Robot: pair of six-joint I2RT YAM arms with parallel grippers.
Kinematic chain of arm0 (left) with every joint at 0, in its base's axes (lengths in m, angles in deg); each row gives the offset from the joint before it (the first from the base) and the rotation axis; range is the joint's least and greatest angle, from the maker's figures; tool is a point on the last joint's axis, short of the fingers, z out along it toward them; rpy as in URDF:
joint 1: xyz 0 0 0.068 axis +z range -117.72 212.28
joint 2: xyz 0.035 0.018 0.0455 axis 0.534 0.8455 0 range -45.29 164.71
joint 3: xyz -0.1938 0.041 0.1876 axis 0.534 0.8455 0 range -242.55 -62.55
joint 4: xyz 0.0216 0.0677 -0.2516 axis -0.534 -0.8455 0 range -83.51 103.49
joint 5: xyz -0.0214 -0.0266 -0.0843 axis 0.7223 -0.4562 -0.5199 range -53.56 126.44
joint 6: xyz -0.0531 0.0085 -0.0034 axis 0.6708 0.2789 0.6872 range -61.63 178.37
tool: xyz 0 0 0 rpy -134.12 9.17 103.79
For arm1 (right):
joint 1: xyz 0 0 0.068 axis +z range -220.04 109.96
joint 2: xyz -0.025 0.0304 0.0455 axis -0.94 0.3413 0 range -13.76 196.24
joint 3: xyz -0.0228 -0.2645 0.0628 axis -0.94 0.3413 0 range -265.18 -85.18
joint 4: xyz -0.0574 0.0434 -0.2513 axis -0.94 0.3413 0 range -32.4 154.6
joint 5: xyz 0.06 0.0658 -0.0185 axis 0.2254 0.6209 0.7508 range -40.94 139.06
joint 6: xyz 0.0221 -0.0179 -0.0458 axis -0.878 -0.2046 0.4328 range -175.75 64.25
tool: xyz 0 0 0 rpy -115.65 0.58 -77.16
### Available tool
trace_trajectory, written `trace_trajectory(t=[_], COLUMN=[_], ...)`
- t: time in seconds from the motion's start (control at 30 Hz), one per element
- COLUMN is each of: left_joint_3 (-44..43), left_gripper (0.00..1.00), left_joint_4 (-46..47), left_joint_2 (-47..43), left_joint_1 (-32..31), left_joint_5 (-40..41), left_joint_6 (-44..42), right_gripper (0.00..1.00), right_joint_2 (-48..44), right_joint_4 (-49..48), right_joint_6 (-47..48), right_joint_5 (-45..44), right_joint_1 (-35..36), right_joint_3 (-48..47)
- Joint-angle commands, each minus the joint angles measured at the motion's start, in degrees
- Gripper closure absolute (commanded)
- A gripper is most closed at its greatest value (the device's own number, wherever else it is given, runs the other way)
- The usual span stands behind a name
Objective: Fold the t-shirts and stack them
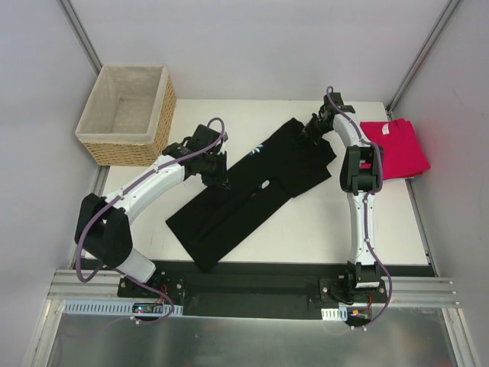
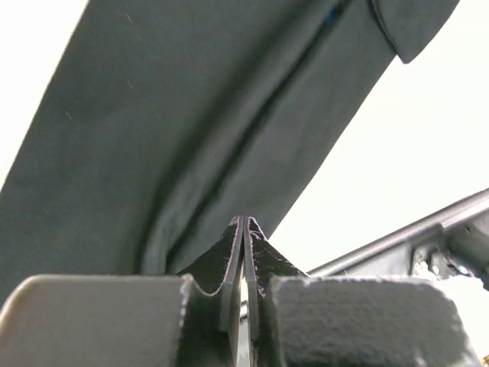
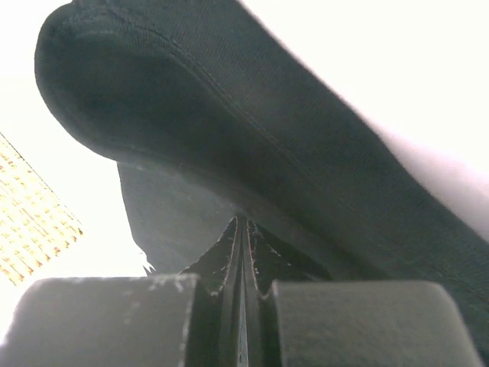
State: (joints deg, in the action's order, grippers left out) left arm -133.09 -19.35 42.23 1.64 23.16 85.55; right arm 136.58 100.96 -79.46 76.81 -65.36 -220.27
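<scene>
The black t-shirt (image 1: 244,200) lies as a long diagonal band across the table's middle, with a bit of blue and white print (image 1: 258,150) at its upper left edge. My left gripper (image 1: 219,174) is shut above the shirt's left edge. In the left wrist view its tips (image 2: 244,222) meet in the air above the dark cloth (image 2: 191,115). My right gripper (image 1: 313,130) is shut at the shirt's far right corner, and a rounded fold of black cloth (image 3: 229,115) bulges over its tips (image 3: 243,222). The pinkish-red t-shirt (image 1: 397,149) lies folded at the far right.
A wicker basket (image 1: 122,149) with pale lining stands at the back left, beside the left arm's elbow; its weave (image 3: 30,222) shows in the right wrist view. The metal frame rail (image 2: 397,237) runs along the table's near edge. Grey walls close the sides.
</scene>
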Motion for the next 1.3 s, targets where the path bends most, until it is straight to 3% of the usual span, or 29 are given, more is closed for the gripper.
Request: trace_trajectory(t=[0.0,0.23,0.5,0.9,1.07,1.27], left_joint_3=[2.42,2.43,0.32,4.45,4.19,3.22], left_gripper=[1.0,1.0,1.0,1.0,1.0,1.0], left_joint_4=[3.47,8.05,8.32,8.23,8.23,8.58], left_joint_2=[4.84,11.34,13.19,14.51,17.06,21.45], left_joint_1=[1.45,1.89,1.89,1.28,-0.91,-6.62], left_joint_5=[4.75,3.35,-0.95,-4.64,-11.58,-14.05], left_joint_6=[-2.04,-3.1,-3.19,-3.01,-3.01,-2.13], right_gripper=[0.99,0.99,0.99,0.99,0.99,0.99], right_joint_2=[-4.27,-4.71,-5.15,-5.06,-4.88,-5.24], right_joint_4=[1.56,2.88,3.14,2.88,2.79,2.44], right_joint_6=[2.08,3.66,4.19,4.28,4.1,4.1], right_joint_5=[0.64,0.38,0.29,0.29,0.46,0.12], right_joint_1=[-0.12,-0.21,-0.21,-0.12,-0.21,-0.12], right_joint_3=[1.31,2.11,2.63,2.55,2.64,3.51])
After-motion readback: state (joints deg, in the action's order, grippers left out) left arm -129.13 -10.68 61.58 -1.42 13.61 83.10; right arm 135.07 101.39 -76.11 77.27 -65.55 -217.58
